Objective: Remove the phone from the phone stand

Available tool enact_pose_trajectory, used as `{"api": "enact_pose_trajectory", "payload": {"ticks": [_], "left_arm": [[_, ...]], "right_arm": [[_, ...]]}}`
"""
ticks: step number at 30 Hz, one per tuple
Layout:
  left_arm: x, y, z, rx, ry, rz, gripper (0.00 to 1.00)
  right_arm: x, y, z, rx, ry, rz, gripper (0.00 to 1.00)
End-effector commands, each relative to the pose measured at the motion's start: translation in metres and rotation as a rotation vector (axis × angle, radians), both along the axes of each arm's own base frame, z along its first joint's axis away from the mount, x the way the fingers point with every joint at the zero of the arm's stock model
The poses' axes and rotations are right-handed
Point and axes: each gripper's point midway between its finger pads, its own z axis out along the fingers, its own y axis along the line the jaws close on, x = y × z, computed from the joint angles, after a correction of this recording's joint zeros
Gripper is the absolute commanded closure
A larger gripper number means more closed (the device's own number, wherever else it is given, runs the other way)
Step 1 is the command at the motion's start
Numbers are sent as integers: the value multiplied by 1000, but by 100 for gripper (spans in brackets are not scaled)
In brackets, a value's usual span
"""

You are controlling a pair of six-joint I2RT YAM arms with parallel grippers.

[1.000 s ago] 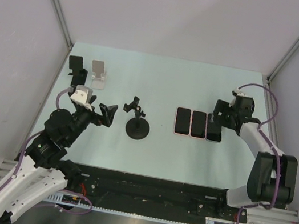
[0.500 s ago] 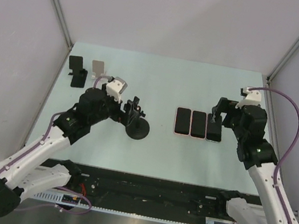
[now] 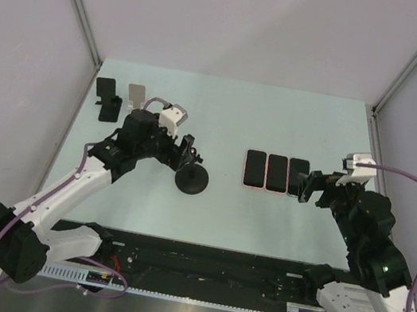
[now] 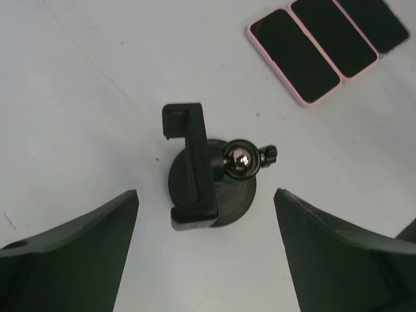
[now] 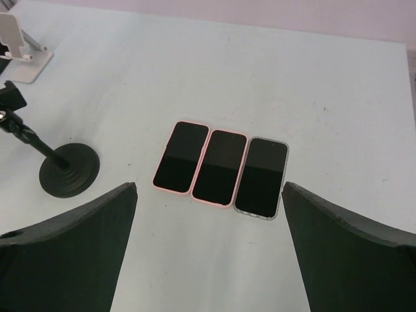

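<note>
1. Left gripper [image 3: 185, 152]: jaws spread wide, holding nothing. In the wrist view its fingers [image 4: 78, 250] sit at 7 and 5 o'clock of the frame. The phone stand [image 3: 191, 179] shows between them, untouched.
2. Left arm: reaches from its base at 7 o'clock of the table [image 3: 232, 112] toward centre. The wrist is bent and the claw hangs just over the stand's head, pointing roughly to 3 o'clock.
3. Stand detail: a round black base [image 4: 244, 195] sits on the table. A black clamp [image 4: 188, 162] is tilted on a shiny ball joint [image 4: 238, 160].
4. Right gripper [image 3: 308, 187]: jaws also wide apart, gripping nothing. Its fingers [image 5: 71, 250] frame the phone row from above, clear of it.
5. Right arm: rises from its base at 5 o'clock with the elbow high. The claw faces about 9 o'clock, just beside the row's right end.
6. The phones are off the stand, flat on the table with screens up, packed edge to edge in one row. They are the left pink-cased phone [image 5: 182, 166], the middle pink-cased phone [image 5: 220, 167] and the clear-cased phone [image 5: 261, 177].
7. The row lies at 3 o'clock of the stand, well apart from it.
8. In the way: the stand's head sits between the left claw and the row.
9. At the table's 10 o'clock corner, a black folding stand [image 3: 107, 98] and a white folding stand [image 3: 139, 100] sit side by side, behind the left arm.
</note>
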Motion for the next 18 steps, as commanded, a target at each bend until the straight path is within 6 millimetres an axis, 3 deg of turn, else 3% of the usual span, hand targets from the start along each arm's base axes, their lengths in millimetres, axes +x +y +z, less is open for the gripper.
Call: {"api": "enact_pose_trajectory", "payload": {"ticks": [1, 6, 18], "left_arm": [[-4, -13, 19, -32, -40, -148, 11], [-20, -19, 12, -49, -1, -219, 20], [-46, -27, 21, -105, 18, -315, 39]], "right_arm": [[-12, -13, 3, -35, -70, -32, 0], [-14, -22, -1, -27, -98, -83, 0], [-14, -26, -4, -11, -107, -113, 0]]}}
